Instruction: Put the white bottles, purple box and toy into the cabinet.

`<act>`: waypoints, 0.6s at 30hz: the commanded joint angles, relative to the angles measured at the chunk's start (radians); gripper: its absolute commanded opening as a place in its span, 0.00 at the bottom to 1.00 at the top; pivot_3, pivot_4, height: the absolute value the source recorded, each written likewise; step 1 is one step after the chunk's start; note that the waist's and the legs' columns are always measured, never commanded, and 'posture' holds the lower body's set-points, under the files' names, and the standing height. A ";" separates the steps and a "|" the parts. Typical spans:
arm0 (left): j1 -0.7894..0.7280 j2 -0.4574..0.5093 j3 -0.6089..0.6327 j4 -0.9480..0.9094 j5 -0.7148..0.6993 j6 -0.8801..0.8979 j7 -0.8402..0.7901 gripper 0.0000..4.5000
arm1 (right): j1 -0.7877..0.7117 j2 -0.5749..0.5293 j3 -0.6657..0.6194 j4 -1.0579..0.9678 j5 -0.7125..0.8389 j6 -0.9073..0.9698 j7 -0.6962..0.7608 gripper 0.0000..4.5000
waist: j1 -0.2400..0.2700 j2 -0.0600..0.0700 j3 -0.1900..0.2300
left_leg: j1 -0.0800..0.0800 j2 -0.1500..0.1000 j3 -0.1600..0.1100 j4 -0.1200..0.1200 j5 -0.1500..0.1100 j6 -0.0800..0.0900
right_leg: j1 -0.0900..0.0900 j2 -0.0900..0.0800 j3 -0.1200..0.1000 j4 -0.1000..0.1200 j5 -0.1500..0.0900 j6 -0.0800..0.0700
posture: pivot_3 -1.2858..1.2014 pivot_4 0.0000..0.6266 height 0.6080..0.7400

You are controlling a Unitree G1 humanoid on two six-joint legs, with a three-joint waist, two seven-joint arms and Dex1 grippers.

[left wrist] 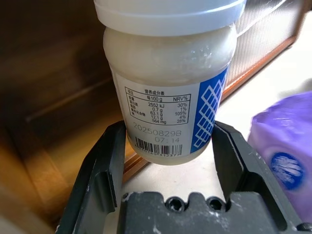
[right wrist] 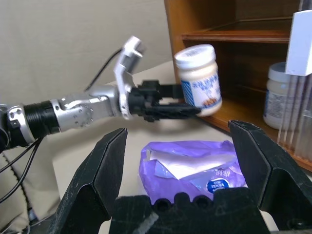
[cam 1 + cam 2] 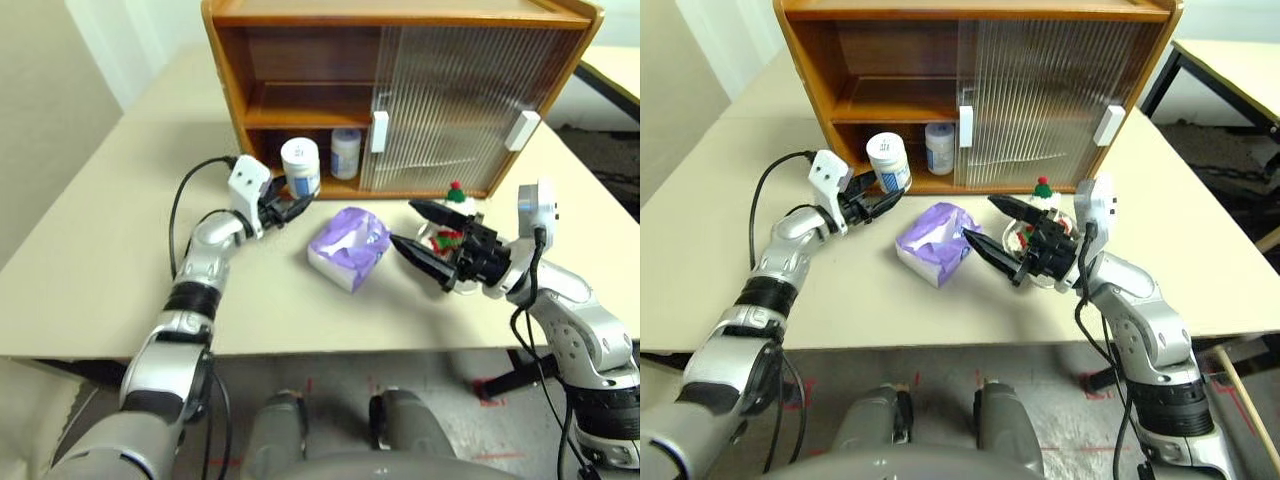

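My left gripper [image 3: 297,204] is shut on the lower part of one white bottle [image 3: 300,165], which hangs slightly tilted just in front of the cabinet's [image 3: 228,80] open lower shelf. Its fingers [image 1: 105,170] clamp the jar [image 1: 168,97] from both sides. A second white bottle [image 3: 346,153] stands inside on that lower shelf. The purple box [image 3: 348,247] lies on the table's middle. My right gripper [image 3: 403,222] is open, level, pointing at the purple box [image 2: 195,165] from the right. The toy [image 3: 456,194] sits in its bowl just behind that gripper, mostly hidden.
The cabinet's ribbed sliding door [image 3: 460,90] covers its right half; the left half stands open, with a bare upper shelf. The cabinet stands at the back of a beige table [image 3: 90,250]. A black cable loops from my left wrist.
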 commanded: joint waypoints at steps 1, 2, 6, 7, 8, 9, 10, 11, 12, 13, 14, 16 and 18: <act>-0.074 -0.021 0.001 0.124 0.045 -0.040 0.098 0.66 | 0.018 -0.009 -0.013 -0.035 -0.010 -0.016 -0.023 1.00 | -0.004 -0.003 0.002 | 0.000 0.000 0.000 -0.001 0.000 0.000 | 0.000 0.000 0.000 0.000 0.000 0.000 | 0.47 0.04 1.00; -0.091 -0.028 0.004 0.156 0.051 -0.042 0.122 0.66 | 0.019 -0.012 -0.016 -0.038 -0.011 -0.017 -0.029 1.00 | -0.007 -0.004 0.002 | 0.000 0.000 0.000 -0.001 0.000 0.000 | 0.000 0.000 0.000 0.000 0.000 0.000 | 0.47 0.04 1.00; -0.144 -0.062 0.046 0.255 0.029 -0.047 0.204 0.66 | 0.012 -0.010 -0.031 -0.043 -0.018 -0.012 -0.070 1.00 | -0.013 -0.005 0.004 | 0.000 0.000 0.000 -0.002 0.000 0.000 | -0.001 0.000 0.000 0.000 0.000 0.000 | 0.47 0.05 1.00; -0.154 -0.070 0.059 0.274 0.022 -0.050 0.220 0.66 | 0.010 -0.009 -0.036 -0.043 -0.017 -0.010 -0.080 1.00 | -0.014 -0.006 0.004 | 0.000 0.000 0.000 -0.002 0.000 0.000 | -0.001 0.000 0.000 0.000 0.000 0.001 | 0.47 0.05 1.00; -0.166 -0.075 0.071 0.299 0.020 -0.053 0.245 0.66 | 0.015 -0.009 -0.035 -0.052 -0.018 -0.008 -0.089 1.00 | -0.015 -0.007 0.005 | 0.000 0.000 0.000 -0.002 0.000 0.000 | -0.001 -0.001 0.000 0.000 0.000 0.001 | 0.48 0.06 1.00; -0.176 -0.079 0.075 0.319 0.026 -0.056 0.265 0.66 | 0.024 -0.009 -0.031 -0.060 -0.017 -0.006 -0.094 1.00 | -0.017 -0.008 0.005 | 0.000 0.000 0.000 -0.002 0.000 0.000 | -0.001 -0.001 0.000 0.000 0.001 0.003 | 0.48 0.07 1.00; -0.183 -0.080 0.075 0.335 0.035 -0.062 0.278 0.66 | 0.034 -0.007 -0.026 -0.071 -0.015 -0.003 -0.100 1.00 | -0.019 -0.008 0.006 | 0.000 0.000 -0.001 -0.003 0.000 0.000 | -0.001 -0.001 0.000 0.000 0.001 0.003 | 0.48 0.07 1.00; -0.193 -0.082 0.070 0.350 0.048 -0.067 0.291 0.66 | 0.042 -0.007 -0.021 -0.077 -0.012 0.000 -0.100 1.00 | -0.021 -0.009 0.006 | 0.000 0.000 -0.001 -0.003 0.000 0.000 | -0.001 -0.001 0.000 0.000 0.002 0.006 | 0.48 0.07 1.00; -0.205 -0.085 0.062 0.365 0.062 -0.071 0.304 0.66 | 0.048 -0.006 -0.016 -0.082 -0.011 0.000 -0.101 1.00 | -0.021 -0.009 0.007 | 0.000 0.000 -0.001 -0.004 0.000 0.000 | -0.001 -0.001 0.000 0.000 0.003 0.008 | 0.48 0.08 1.00; -0.216 -0.088 0.057 0.378 0.071 -0.074 0.317 0.66 | 0.052 -0.006 -0.014 -0.085 -0.010 0.000 -0.103 1.00 | -0.022 -0.009 0.008 | 0.000 0.000 -0.001 -0.005 0.000 0.000 | -0.001 -0.001 0.000 0.000 0.003 0.008 | 0.47 0.08 1.00; -0.222 -0.090 0.055 0.387 0.076 -0.076 0.325 0.66 | 0.055 -0.005 -0.012 -0.089 -0.009 0.001 -0.105 1.00 | -0.022 -0.010 0.009 | 0.000 0.000 -0.001 -0.005 0.000 0.000 | -0.001 -0.001 0.000 0.000 0.003 0.008 | 0.47 0.09 1.00; -0.235 -0.091 0.059 0.405 0.081 -0.075 0.342 0.66 | 0.056 -0.006 -0.012 -0.095 -0.008 0.003 -0.110 1.00 | -0.023 -0.010 0.011 | 0.000 0.000 -0.001 -0.005 0.000 0.000 | -0.002 -0.001 0.000 0.000 0.003 0.008 | 0.47 0.10 1.00; -0.253 -0.090 0.057 0.423 0.091 -0.072 0.366 0.66 | 0.055 -0.004 -0.011 -0.108 -0.012 0.005 -0.125 1.00 | -0.023 -0.011 0.017 | 0.000 0.001 -0.001 -0.005 0.000 0.000 | -0.002 -0.001 0.000 -0.001 0.003 0.008 | 0.47 0.12 1.00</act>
